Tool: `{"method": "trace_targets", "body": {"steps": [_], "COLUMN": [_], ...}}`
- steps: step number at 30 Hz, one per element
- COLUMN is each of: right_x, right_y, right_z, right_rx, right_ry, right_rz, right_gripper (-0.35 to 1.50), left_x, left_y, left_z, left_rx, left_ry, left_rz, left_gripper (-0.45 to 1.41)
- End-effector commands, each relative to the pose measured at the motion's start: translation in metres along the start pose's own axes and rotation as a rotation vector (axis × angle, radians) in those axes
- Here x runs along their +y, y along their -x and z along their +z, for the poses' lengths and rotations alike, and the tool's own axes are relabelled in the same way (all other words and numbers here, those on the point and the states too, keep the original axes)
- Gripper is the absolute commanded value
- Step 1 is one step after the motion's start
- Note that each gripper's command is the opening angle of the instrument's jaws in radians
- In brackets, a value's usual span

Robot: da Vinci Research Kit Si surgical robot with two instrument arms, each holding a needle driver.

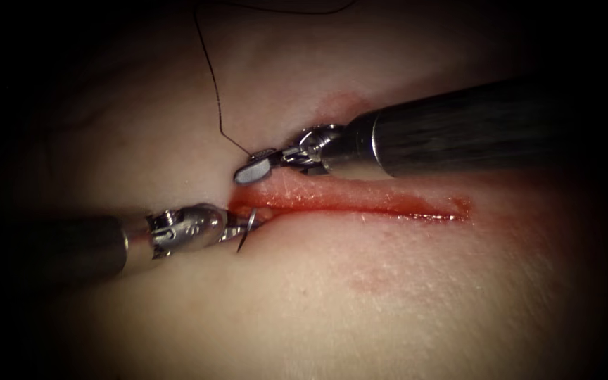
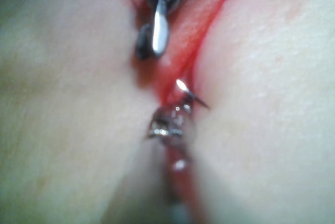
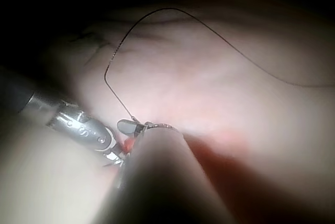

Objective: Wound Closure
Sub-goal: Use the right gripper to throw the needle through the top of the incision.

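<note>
At the cut's [image 1: 360, 200] left end, the left tool's [image 1: 237, 229] jaws were shut on the needle [image 1: 249, 229] near mid-curve; its tip stuck out below the cut, apparently clear of the tissue [image 1: 388, 295], though the other end was hidden. Grip probably kept it steady there. Right tool [image 1: 255, 169] sat just above the cut, jaws looked parted, pressing tissue; thread [image 1: 212, 84] ran up from beside them, hold unclear.
</note>
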Motion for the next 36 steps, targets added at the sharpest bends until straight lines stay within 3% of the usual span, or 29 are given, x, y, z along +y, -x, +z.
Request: {"method": "trace_targets", "body": {"steps": [1,13,23,30,36], "right_x": [0.0008,0.0020,0.0023,0.0020,0.0018], "right_y": [-0.0002,-0.0031,-0.0046,-0.0063,-0.0065], "right_z": [0.0006,-0.0009,-0.0024,-0.0046,-0.0054], "right_rx": [0.009,0.101,0.169,0.312,0.316], "right_ry": [0.012,0.172,0.279,0.310,0.321], "right_rz": [-0.021,-0.362,-0.482,-0.533,-0.545], "right_gripper": [1.26,1.46,1.46,1.46,1.46], "left_x": [0.0001,0.0002,0.0003,0.0002,0.0002], "left_y": [0.0002,0.0003,0.0003,0.0003,0.0004], "left_z": [0.0009,0.0008,0.0007,0.0007,0.0005], "left_rx": [0.002,0.001,0.001,0.001,-0.003], "left_ry": [0.003,0.001,0.002,0.002,-0.006], "left_rz": [0.000,0.002,0.003,0.003,0.003], "left_gripper": [-0.35,-0.35,-0.35,-0.35,-0.35]}}
